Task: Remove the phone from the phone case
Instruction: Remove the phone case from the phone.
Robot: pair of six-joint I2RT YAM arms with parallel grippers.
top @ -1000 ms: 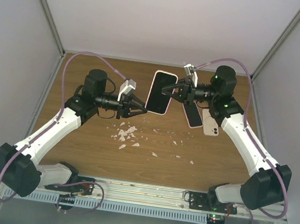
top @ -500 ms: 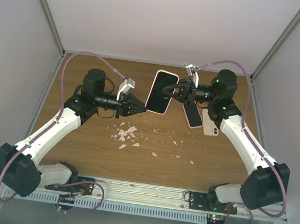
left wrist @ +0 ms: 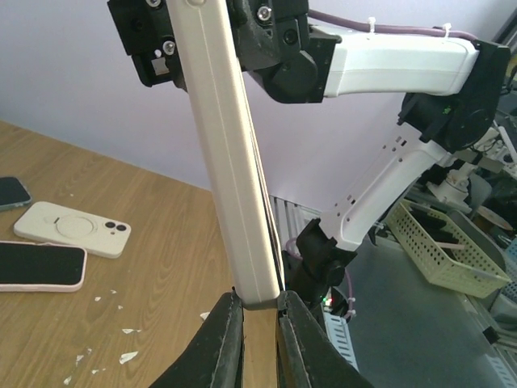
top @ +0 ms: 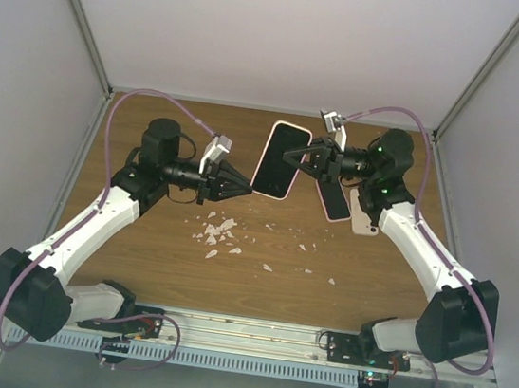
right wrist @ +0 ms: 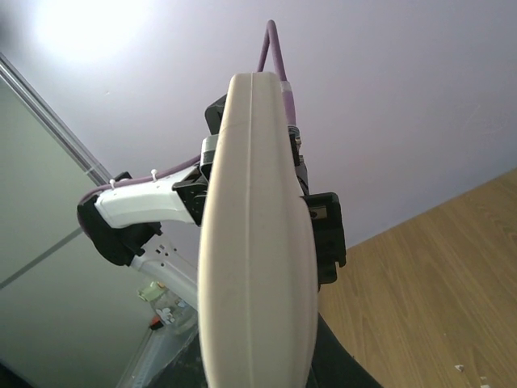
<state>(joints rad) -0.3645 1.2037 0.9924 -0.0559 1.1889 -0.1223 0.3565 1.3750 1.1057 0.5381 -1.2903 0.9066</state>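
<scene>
Phone in pale case [top: 278, 159] midair, left hand [top: 245, 188], right hand [top: 298, 158] pinching edges

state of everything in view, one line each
held phone: in the air, tilted, in its pale case
left fingers: shut on the held phone's lower end
right fingers: shut on the held phone too
pink-cased phone: flat on the table, screen up
cream case: flat on the table, back up
white scraps: scattered on the table
</scene>
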